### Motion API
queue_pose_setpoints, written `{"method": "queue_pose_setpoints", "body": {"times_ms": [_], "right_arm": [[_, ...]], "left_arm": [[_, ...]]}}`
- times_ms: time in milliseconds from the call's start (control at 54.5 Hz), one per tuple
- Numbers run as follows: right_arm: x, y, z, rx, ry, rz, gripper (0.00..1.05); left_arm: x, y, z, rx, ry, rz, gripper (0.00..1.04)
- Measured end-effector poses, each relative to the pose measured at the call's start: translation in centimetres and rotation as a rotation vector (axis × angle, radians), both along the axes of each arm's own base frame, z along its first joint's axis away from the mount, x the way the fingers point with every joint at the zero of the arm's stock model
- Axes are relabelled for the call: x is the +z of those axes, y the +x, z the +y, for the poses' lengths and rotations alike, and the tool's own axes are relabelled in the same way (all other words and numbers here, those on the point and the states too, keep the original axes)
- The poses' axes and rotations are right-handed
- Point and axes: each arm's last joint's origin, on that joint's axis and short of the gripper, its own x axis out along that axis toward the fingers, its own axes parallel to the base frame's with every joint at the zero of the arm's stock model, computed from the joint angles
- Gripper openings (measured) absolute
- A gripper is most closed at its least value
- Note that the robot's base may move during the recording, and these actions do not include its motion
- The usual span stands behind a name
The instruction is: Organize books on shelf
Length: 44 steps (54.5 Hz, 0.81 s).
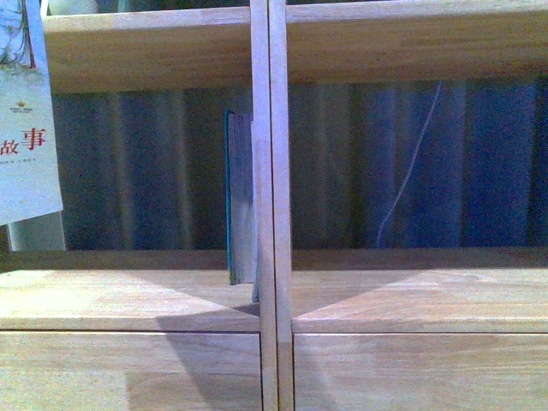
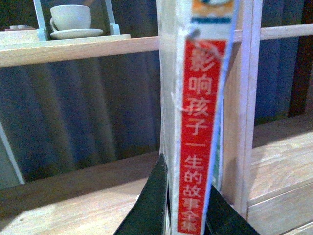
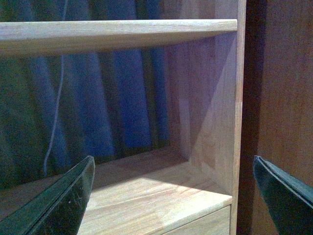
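Observation:
The light wood shelf (image 1: 128,300) fills the front view, its double central upright (image 1: 271,205) running down the middle. A dark teal book (image 1: 238,197) stands upright in the left bay, against that upright. The thin pale paperback (image 1: 26,120) hangs at the far left edge of the front view. In the left wrist view its red-and-white spine (image 2: 198,132) stands upright in front of the upright, and my left gripper (image 2: 183,210) is shut on its lower end. My right gripper (image 3: 171,196) is open and holds nothing, in front of the right bay's outer corner (image 3: 215,196).
A white cup and saucer (image 2: 72,20) sit on the upper board (image 2: 73,49) of the left bay. A thin pale cord (image 1: 411,163) hangs over the blue curtain behind the right bay. A darker reddish-brown cabinet (image 3: 288,88) stands just beyond the shelf's right side panel. Drawer fronts (image 1: 128,372) lie below.

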Motion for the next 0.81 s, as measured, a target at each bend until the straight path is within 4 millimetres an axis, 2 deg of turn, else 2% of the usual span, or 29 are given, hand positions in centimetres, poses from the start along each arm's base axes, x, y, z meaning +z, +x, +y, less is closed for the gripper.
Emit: {"method": "queue_pose_setpoints", "body": {"times_ms": [73, 128, 202, 293, 422, 605, 807], "right_arm": [[-0.5, -0.5, 0.1, 0.189, -0.028, 0.139, 0.83], [-1.9, -1.0, 0.5, 0.328, -0.030, 0.223, 0.75], [-3.7, -1.6, 1.1, 0.414, -0.030, 0.261, 0.64], [-4.9, -2.1, 1.2, 0.418, -0.027, 0.271, 0.53], [-6.9, -2.9, 1.5, 0.414, -0.024, 0.278, 0.32], [-9.0, -3.9, 2.7, 0.424, -0.026, 0.280, 0.04], [-10.8, -4.9, 2.8, 0.420, -0.023, 0.277, 0.03]], "left_arm": [[-0.4, 0.4, 0.2, 0.020, 0.022, 0.001, 0.07], [-0.6, 0.8, 0.4, 0.038, 0.033, 0.002, 0.07], [-1.1, 1.4, 0.6, 0.066, 0.047, 0.005, 0.07], [-1.9, 2.5, 0.7, 0.099, 0.068, 0.011, 0.07], [-2.7, 4.1, 0.7, 0.134, 0.101, 0.005, 0.07], [-3.2, 6.7, -0.3, 0.147, 0.123, -0.018, 0.07], [-3.4, 10.4, -1.7, 0.202, 0.105, -0.046, 0.07]]}}
